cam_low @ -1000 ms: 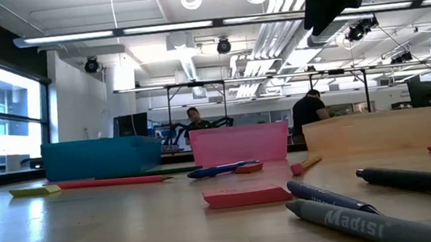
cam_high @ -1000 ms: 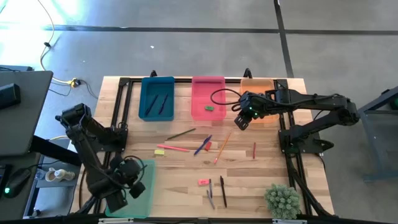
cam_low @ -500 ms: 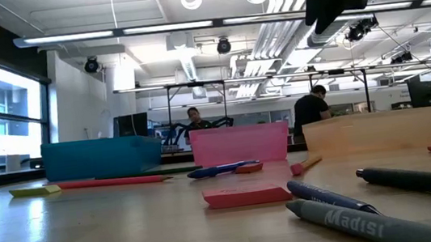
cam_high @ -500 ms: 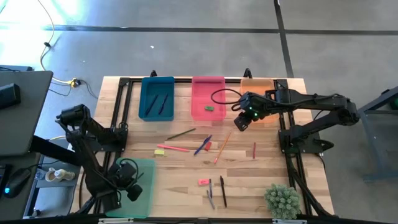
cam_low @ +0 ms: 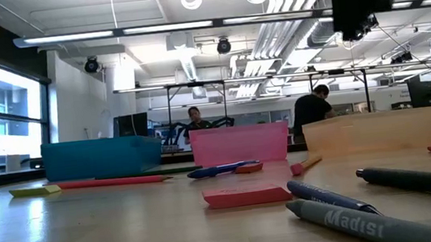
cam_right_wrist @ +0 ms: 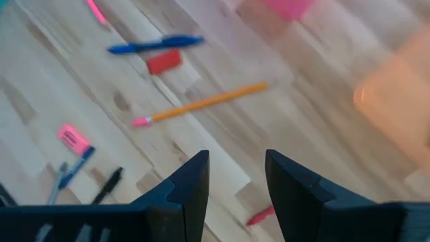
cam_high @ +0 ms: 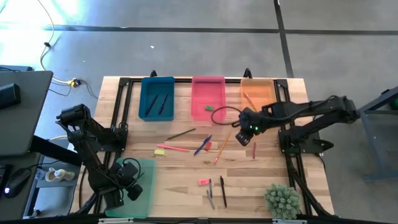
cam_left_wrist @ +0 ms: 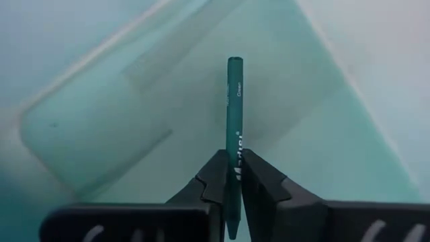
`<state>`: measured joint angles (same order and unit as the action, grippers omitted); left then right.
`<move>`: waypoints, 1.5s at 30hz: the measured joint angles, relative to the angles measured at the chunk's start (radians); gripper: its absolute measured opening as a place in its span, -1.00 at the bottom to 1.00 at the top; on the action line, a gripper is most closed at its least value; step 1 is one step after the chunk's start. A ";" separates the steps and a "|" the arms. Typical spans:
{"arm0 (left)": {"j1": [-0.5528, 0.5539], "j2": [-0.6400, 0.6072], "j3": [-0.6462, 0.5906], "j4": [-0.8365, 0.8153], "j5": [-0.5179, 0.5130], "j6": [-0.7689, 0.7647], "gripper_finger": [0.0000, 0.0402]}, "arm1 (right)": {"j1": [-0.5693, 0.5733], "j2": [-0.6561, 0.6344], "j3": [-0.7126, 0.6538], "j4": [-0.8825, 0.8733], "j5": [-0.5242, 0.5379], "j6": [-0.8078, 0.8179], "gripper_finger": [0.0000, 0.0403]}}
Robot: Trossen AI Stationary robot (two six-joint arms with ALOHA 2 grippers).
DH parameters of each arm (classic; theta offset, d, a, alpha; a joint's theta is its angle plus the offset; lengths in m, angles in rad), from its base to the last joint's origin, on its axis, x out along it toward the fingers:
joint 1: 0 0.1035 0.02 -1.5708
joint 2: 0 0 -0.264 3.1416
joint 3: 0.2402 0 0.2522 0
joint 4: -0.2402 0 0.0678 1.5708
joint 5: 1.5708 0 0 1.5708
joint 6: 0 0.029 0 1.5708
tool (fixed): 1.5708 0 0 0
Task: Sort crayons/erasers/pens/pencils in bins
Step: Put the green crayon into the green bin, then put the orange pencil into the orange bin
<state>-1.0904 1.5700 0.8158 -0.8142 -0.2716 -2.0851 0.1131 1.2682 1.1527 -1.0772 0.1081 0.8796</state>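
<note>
1. Pinches the green crayon (cam_left_wrist: 234,121) near one end with the left gripper (cam_left_wrist: 234,161), fingers pressed against it, over the light green bin (cam_high: 147,167) at the front left corner of the table (cam_high: 180,186).
2. Cannot tell how high above the bin floor; if let go from too high, may bounce or roll the crayon against the wall.
3. Could drag the crayon out again by lifting before the fingers part fully.
4. Hovers with the right gripper (cam_right_wrist: 236,168), spread and empty, above the table near its right edge, close to the orange pencil (cam_right_wrist: 201,103) and the red crayon (cam_high: 254,150).
5. May only push the thin pencil aside if coming down badly aligned, or knock the red crayon toward the edge.
</note>
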 joint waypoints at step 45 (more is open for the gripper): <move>0.179 -0.589 0.001 -0.211 -0.470 0.290 -0.20 | 0.149 0.005 -0.221 -0.130 0.046 0.711 -0.32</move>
<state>-0.9111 0.9809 0.8169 -1.0250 -0.7413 -1.7946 0.2620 1.2732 0.9318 -1.2072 0.1539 1.5907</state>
